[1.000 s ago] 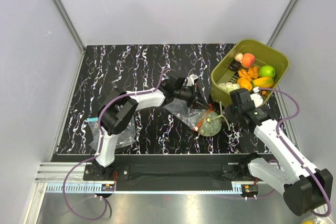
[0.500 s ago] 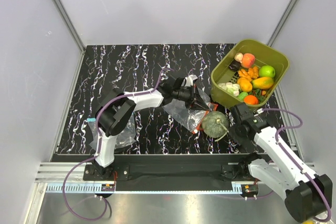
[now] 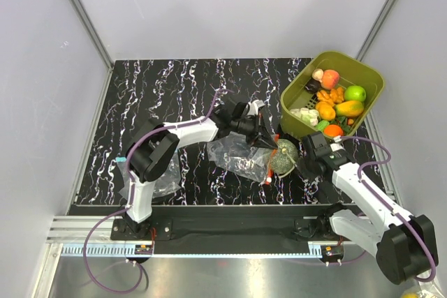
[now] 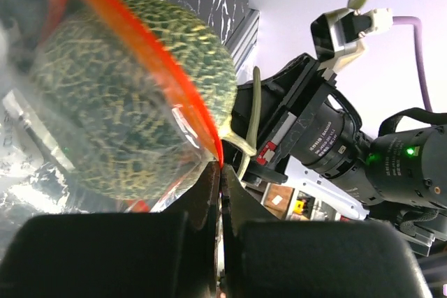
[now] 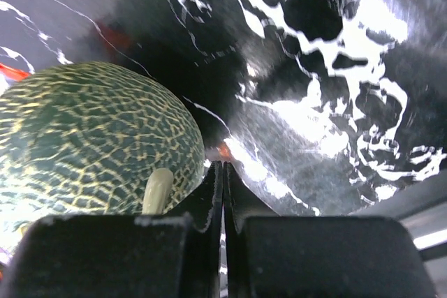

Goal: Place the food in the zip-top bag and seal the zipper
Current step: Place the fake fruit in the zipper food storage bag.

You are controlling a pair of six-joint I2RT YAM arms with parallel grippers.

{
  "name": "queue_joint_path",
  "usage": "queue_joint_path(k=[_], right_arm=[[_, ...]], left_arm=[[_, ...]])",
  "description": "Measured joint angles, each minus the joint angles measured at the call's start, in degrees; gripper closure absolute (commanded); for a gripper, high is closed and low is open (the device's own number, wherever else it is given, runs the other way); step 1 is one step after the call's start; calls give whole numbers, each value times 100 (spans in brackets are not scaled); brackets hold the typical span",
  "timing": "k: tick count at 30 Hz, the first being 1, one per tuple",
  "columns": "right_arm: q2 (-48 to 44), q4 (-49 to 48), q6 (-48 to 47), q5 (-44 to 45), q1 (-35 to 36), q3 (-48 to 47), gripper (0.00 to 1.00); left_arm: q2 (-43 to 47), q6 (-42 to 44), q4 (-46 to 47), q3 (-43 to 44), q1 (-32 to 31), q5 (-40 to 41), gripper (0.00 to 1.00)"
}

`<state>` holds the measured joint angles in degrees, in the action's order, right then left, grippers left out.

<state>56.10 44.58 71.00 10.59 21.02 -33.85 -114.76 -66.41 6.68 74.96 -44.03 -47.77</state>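
Risk: melon rolling out of bag if zipper slips left jaws' pinch; right jaws shut, empty.

An olive-green plastic tub is seen at the far right corner of the black, white-veined table, and a second clear bag with a teal-blue strip is laid near its near left corner.
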Motion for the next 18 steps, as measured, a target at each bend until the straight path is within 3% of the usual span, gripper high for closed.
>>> queue_joint_path(k=[9,13,18], right_arm=[[-33,-282,-682,568,0,-42,100],[-181,-361,-984,809,0,-50,95],[-662,-1252,-1285,863,0,291,100]], left_arm=[[-74,520,-632,820,-7,79,100],[-81,704,-872,957,-7,114,100],[-96,863,-1113,968,-7,146,100]])
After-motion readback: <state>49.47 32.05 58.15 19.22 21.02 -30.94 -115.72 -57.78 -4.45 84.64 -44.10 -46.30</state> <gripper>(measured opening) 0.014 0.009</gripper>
